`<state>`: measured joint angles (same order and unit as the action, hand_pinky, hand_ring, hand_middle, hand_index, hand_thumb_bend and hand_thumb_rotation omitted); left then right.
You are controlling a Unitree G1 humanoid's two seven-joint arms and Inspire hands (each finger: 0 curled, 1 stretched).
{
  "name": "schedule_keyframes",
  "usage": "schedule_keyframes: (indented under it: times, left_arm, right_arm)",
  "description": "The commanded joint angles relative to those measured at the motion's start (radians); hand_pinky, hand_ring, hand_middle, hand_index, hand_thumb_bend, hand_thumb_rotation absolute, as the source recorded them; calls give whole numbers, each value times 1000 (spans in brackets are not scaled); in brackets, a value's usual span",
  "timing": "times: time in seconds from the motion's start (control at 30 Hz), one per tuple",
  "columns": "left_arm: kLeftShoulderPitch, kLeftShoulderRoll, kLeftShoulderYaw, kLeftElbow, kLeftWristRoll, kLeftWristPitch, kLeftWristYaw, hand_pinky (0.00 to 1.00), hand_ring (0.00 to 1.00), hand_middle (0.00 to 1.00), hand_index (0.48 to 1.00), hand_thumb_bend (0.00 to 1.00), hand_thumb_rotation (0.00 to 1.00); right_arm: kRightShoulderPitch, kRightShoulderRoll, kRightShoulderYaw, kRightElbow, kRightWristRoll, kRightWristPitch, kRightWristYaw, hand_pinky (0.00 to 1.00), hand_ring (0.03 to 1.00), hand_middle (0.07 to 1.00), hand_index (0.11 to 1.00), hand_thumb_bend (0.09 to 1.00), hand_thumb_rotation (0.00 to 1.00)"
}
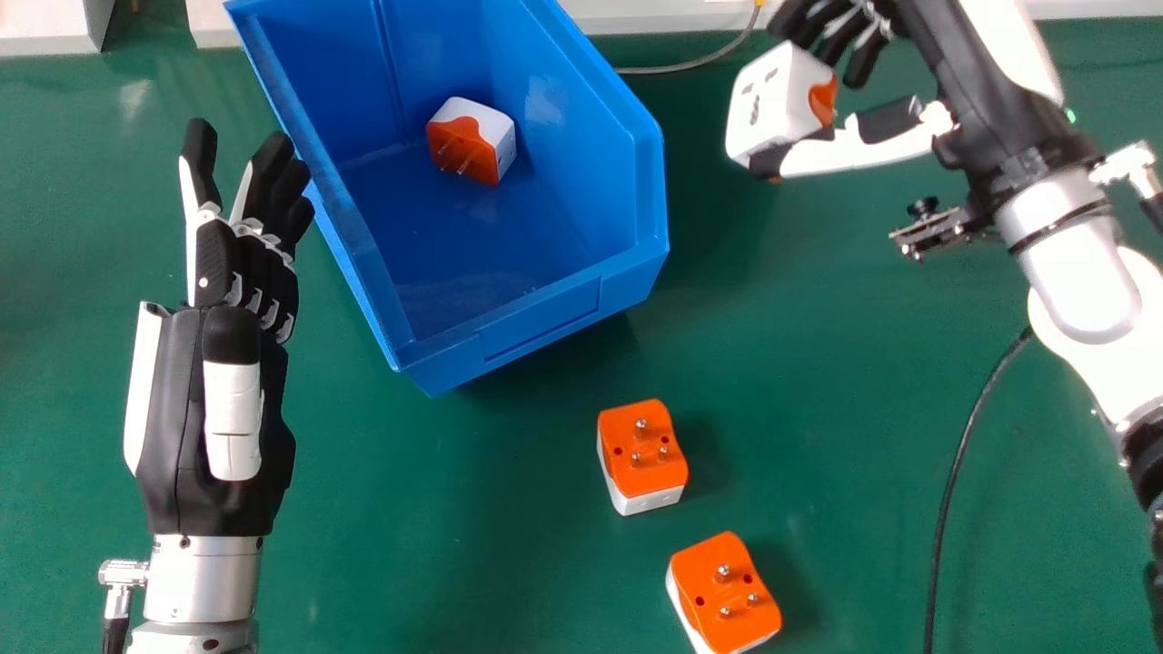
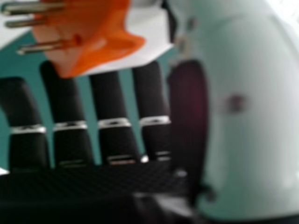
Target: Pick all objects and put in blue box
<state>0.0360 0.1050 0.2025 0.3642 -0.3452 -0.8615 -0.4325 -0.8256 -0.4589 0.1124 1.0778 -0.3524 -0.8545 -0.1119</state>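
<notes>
My right hand (image 1: 872,118) is shut on an orange and white adapter (image 1: 772,104), held between thumb and fingers above the table to the right of the blue box (image 1: 545,313). In the right hand view the adapter (image 2: 100,35), its metal pins showing, is in the grasp of my right hand (image 2: 112,102). Inside the box lies one adapter (image 1: 472,141). Two more stand on the table, pins up: one adapter (image 1: 641,454) in front of the box, another adapter (image 1: 724,595) nearer the front edge. My left hand (image 1: 241,272) is open, left of the box.
The green table (image 1: 436,509) carries everything. A black cable (image 1: 954,472) runs along the right side, and a grey cable (image 1: 690,64) lies behind the box. A pale ledge (image 1: 636,20) borders the far side.
</notes>
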Motion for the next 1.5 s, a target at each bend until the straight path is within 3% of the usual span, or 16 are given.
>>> schedule_keyframes:
  times: [0.0, 0.6, 0.83, 1.17, 1.33, 1.47]
  left_arm:
    - [-7, 4, 1, -8, 8, -15, 1, 976, 962, 967, 973, 878, 939]
    - [-14, -5, -8, -1, 5, -11, -2, 970, 959, 963, 972, 885, 939]
    - [-19, -2, -9, -1, 1, -6, -4, 969, 959, 961, 971, 888, 938]
    - [-24, 4, -10, -6, 8, 1, -1, 967, 958, 959, 970, 888, 937]
    - [-29, 3, -11, -1, 15, 0, 2, 966, 958, 959, 969, 888, 936]
    - [-31, 5, -11, 1, 19, 4, 3, 965, 957, 958, 969, 888, 935]
  right_arm:
    - [-57, -3, -24, -30, 36, -40, 4, 338, 399, 493, 527, 515, 0]
    - [-187, 100, -2, -15, 16, -37, 55, 335, 420, 485, 521, 517, 0]
    - [-242, 150, 26, -2, -3, -20, 60, 332, 411, 492, 522, 516, 0]
    - [-312, 263, 102, 33, -114, -8, -81, 333, 407, 494, 525, 516, 0]
    - [-358, 308, 163, 79, -201, 33, -173, 339, 409, 492, 524, 516, 0]
    - [-386, 340, 189, 104, -218, 69, -181, 355, 410, 491, 523, 516, 0]
